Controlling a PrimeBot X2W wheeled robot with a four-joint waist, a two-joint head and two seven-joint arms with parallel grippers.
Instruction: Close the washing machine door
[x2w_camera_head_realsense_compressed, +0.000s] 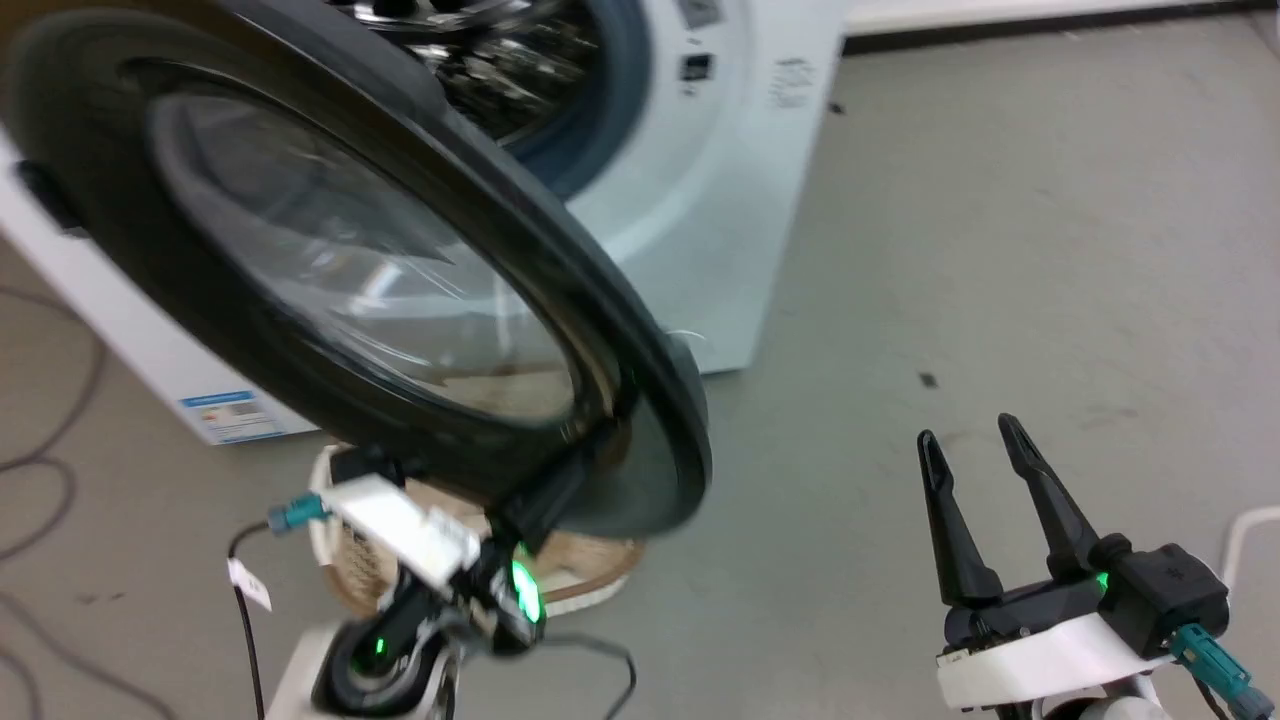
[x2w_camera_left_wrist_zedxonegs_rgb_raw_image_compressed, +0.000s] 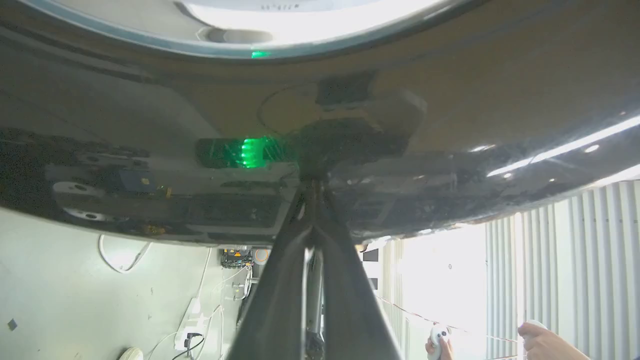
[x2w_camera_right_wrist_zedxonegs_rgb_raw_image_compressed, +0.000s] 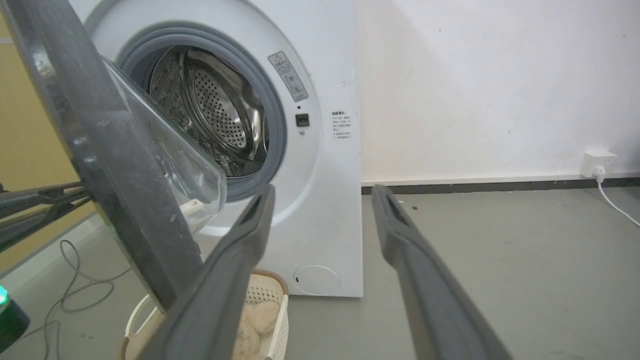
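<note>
The washing machine door (x2w_camera_head_realsense_compressed: 330, 250), a black ring around bulging clear glass, stands part-way open in front of the white washing machine (x2w_camera_head_realsense_compressed: 720, 200). My left gripper (x2w_camera_head_realsense_compressed: 572, 472) is shut, and its joined fingertips press on the door's glossy outer ring (x2w_camera_left_wrist_zedxonegs_rgb_raw_image_compressed: 150, 125) near the lower edge. The left wrist view shows those tips (x2w_camera_left_wrist_zedxonegs_rgb_raw_image_compressed: 312, 187) touching the ring. My right gripper (x2w_camera_head_realsense_compressed: 965, 435) hangs open over the floor to the right, holding nothing. In the right wrist view the door (x2w_camera_right_wrist_zedxonegs_rgb_raw_image_compressed: 115, 165) is edge-on at left, the steel drum (x2w_camera_right_wrist_zedxonegs_rgb_raw_image_compressed: 215, 110) lies open behind it, and the right gripper (x2w_camera_right_wrist_zedxonegs_rgb_raw_image_compressed: 322, 192) points at the machine's front.
A cream perforated basket (x2w_camera_head_realsense_compressed: 345, 560) with something fluffy in it sits on the floor under the door. Cables (x2w_camera_head_realsense_compressed: 50, 480) trail on the floor at left. A wall socket with a white cord (x2w_camera_right_wrist_zedxonegs_rgb_raw_image_compressed: 597, 162) is at far right. A person's hands (x2w_camera_left_wrist_zedxonegs_rgb_raw_image_compressed: 545, 342) hold controllers.
</note>
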